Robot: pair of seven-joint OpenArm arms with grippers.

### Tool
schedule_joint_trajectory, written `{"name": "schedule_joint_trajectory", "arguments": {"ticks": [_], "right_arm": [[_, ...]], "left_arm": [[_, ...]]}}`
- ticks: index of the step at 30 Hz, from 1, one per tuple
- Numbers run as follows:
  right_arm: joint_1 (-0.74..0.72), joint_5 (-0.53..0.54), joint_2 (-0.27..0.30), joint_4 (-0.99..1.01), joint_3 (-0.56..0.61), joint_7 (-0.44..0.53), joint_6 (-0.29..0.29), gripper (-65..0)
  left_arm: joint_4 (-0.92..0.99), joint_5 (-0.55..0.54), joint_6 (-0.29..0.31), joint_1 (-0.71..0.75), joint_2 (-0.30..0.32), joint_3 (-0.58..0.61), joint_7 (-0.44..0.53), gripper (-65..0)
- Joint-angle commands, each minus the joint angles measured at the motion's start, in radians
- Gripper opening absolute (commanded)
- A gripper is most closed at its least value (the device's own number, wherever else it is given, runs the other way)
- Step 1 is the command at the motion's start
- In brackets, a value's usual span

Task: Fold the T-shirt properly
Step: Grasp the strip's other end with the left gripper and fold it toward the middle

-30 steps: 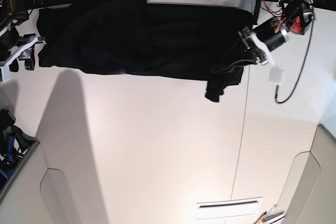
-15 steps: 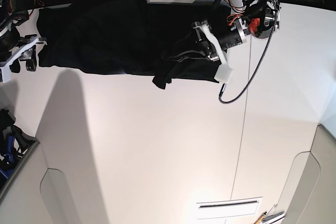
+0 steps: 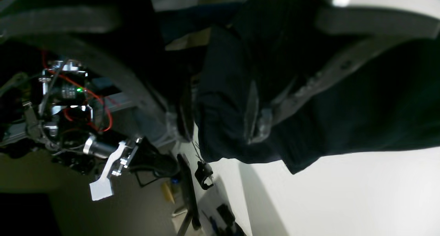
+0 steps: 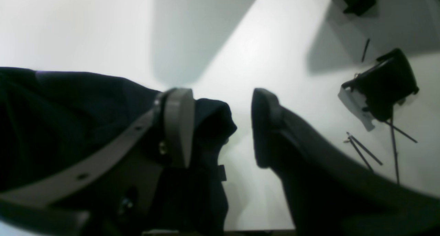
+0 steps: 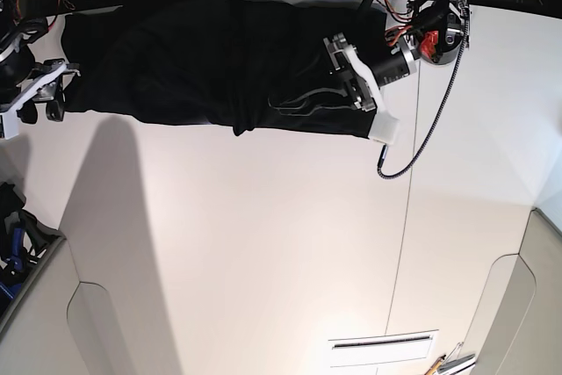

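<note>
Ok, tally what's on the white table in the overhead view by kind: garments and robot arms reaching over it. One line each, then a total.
Black T-shirt: 1
Robot arms over the table, left gripper and right gripper: 2
Total: 3

Black left arm with white bracket, red wiring and a looping black cable; right gripper has grey, screw-studded fingers
</note>
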State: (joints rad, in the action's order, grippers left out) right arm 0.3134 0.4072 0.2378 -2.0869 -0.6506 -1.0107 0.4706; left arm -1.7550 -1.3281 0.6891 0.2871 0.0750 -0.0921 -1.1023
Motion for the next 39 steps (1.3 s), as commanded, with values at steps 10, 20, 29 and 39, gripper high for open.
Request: {"name": "schedule_joint_trajectory", "arguments": {"ticks": [10, 20, 29, 39], "right_arm": [[-0.003, -0.067, 0.055, 0.038, -0.006, 0.019, -0.043, -32.1], [-0.062, 0.136, 0.133, 0.373, -0.008, 0.027, -0.037, -30.4], [-0.108, 0.371, 0.13, 0.529, -0.008, -0.048, 0.06, -30.4], [-0.105, 0.483, 0.127, 0.556, -0.008, -0.123, 0.081, -30.4]], "left_arm": [[-0.024, 0.143, 0.009, -0.027, 0.021, -0.145, 0.014, -37.3], [-0.024, 0.143, 0.009, -0.027, 0.056, -0.203, 0.015, -37.3], [-0.024, 0.143, 0.009, -0.027, 0.056, -0.203, 0.019, -37.3], [-0.024, 0.143, 0.009, -0.027, 0.056, -0.203, 0.029, -37.3]]}}
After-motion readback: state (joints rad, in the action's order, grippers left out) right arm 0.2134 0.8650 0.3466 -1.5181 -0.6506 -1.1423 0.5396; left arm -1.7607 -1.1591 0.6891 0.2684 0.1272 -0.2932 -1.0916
